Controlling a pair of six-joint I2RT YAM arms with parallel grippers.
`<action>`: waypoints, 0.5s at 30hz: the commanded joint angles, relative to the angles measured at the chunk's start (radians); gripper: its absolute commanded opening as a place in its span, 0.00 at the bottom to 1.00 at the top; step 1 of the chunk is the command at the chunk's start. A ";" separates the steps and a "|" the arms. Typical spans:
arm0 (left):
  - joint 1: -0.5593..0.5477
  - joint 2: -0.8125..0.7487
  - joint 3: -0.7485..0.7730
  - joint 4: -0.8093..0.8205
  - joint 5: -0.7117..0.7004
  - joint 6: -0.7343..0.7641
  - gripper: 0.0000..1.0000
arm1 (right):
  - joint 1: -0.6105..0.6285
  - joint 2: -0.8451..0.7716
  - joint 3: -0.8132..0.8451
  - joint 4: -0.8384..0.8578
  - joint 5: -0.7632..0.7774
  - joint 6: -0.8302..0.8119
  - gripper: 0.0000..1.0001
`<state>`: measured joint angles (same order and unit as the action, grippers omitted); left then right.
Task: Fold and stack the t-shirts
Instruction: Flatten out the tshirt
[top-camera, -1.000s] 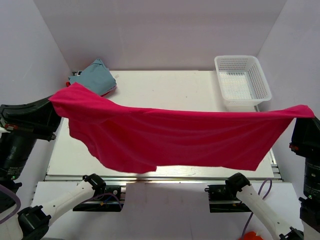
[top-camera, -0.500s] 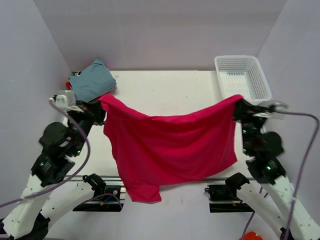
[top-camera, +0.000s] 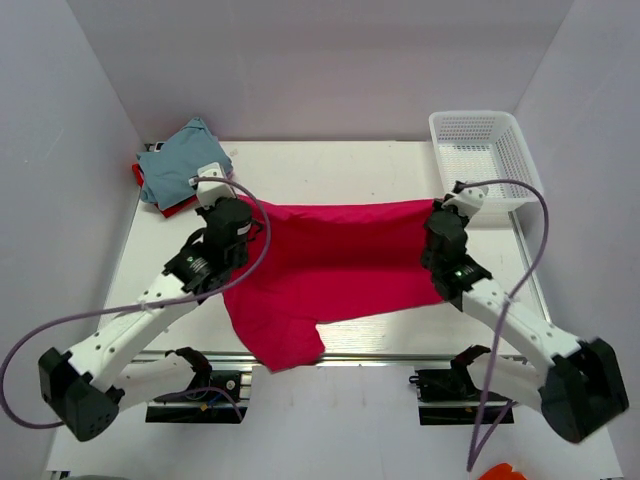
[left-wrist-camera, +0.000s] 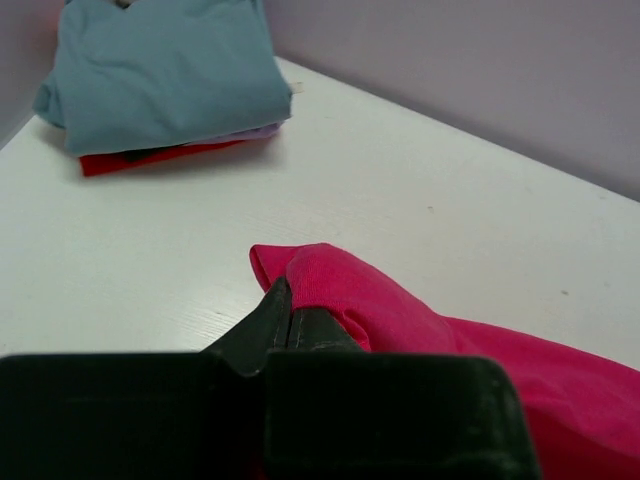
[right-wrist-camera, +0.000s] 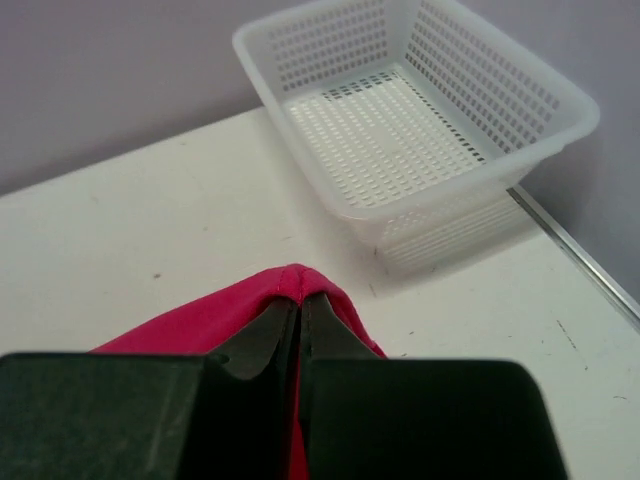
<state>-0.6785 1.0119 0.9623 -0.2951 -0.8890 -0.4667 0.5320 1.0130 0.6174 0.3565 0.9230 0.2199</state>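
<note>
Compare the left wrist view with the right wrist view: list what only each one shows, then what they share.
Only the left wrist view: a folded blue-grey shirt lying on a red shirt.
Only the right wrist view: the white basket.
Both: the pink shirt, with a bunched corner pinched in the shut left gripper in one view and in the shut right gripper in the other, plus the white table and the wall.

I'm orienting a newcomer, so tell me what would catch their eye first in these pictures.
The magenta-pink t-shirt dominates, spread across the middle of the table, its two far corners pinched by the left gripper and the right gripper. Next come the folded blue-grey t-shirt lying on a red t-shirt at the far left corner, and the white mesh basket at the far right corner.
</note>
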 joint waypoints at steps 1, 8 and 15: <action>0.028 0.039 0.007 0.085 -0.134 -0.026 0.00 | -0.021 0.099 0.091 0.124 0.137 -0.007 0.00; 0.103 0.233 0.082 0.194 -0.125 0.045 0.00 | -0.067 0.292 0.226 0.156 0.099 -0.036 0.00; 0.203 0.422 0.183 0.237 -0.044 0.079 0.00 | -0.115 0.468 0.343 0.179 0.056 -0.096 0.00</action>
<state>-0.5140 1.4128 1.0863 -0.1005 -0.9638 -0.4118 0.4419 1.4212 0.8814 0.4587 0.9642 0.1532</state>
